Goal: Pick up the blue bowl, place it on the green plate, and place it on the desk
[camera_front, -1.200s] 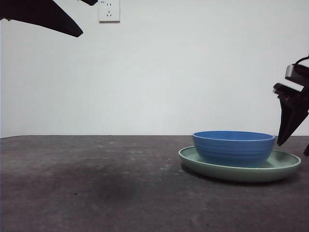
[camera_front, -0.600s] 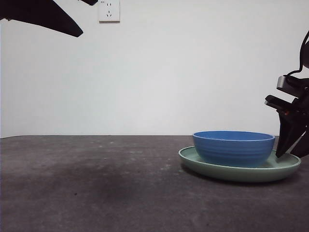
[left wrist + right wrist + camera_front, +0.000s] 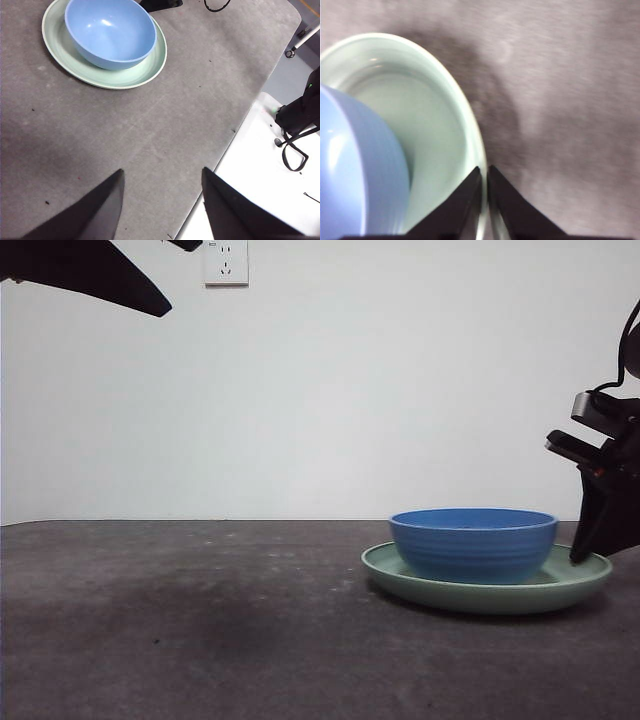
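The blue bowl (image 3: 473, 543) sits inside the green plate (image 3: 487, 590) on the desk (image 3: 200, 620), right of centre. My right gripper (image 3: 588, 552) is at the plate's right rim. In the right wrist view its jaws are nearly closed, pinching the plate's rim (image 3: 481, 165), with the bowl (image 3: 355, 170) beside it. My left gripper (image 3: 160, 200) is open and empty, high above the desk. Its wrist view shows the bowl (image 3: 110, 32) on the plate (image 3: 140, 72) some way off.
A white wall socket (image 3: 226, 262) is on the back wall. The left arm (image 3: 100, 275) shows as a dark tip at the top left of the front view. The desk's edge (image 3: 225, 150) and a white surface with cables (image 3: 295, 150) show in the left wrist view.
The right gripper came down and in onto the plate's right rim. The plate and the bowl on it have slid slightly to the left. The left arm has not moved.
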You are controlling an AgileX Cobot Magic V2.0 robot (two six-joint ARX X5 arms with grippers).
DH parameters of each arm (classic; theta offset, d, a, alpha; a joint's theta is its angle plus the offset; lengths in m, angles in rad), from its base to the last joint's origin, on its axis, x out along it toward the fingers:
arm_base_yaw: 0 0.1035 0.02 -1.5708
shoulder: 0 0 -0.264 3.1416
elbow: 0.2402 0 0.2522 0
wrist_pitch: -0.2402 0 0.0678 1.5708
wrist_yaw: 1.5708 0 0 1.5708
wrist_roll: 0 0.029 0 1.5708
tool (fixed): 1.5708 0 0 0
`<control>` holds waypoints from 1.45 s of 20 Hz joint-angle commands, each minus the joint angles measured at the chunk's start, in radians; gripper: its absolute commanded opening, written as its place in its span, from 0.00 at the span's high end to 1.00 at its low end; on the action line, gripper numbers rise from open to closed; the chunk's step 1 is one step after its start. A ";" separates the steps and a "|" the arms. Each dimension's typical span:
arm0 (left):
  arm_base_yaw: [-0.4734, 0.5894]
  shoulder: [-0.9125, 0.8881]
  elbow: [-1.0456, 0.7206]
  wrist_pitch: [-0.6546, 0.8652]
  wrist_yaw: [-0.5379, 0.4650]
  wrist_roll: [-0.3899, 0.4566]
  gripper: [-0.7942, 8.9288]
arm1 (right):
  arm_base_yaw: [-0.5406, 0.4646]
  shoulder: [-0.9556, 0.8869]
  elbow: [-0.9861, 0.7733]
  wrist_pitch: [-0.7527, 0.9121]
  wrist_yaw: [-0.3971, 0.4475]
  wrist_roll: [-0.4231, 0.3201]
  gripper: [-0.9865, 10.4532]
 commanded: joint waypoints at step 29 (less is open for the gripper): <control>-0.007 0.005 0.008 0.005 0.002 0.002 0.66 | 0.413 -0.010 0.015 0.299 0.064 0.340 0.90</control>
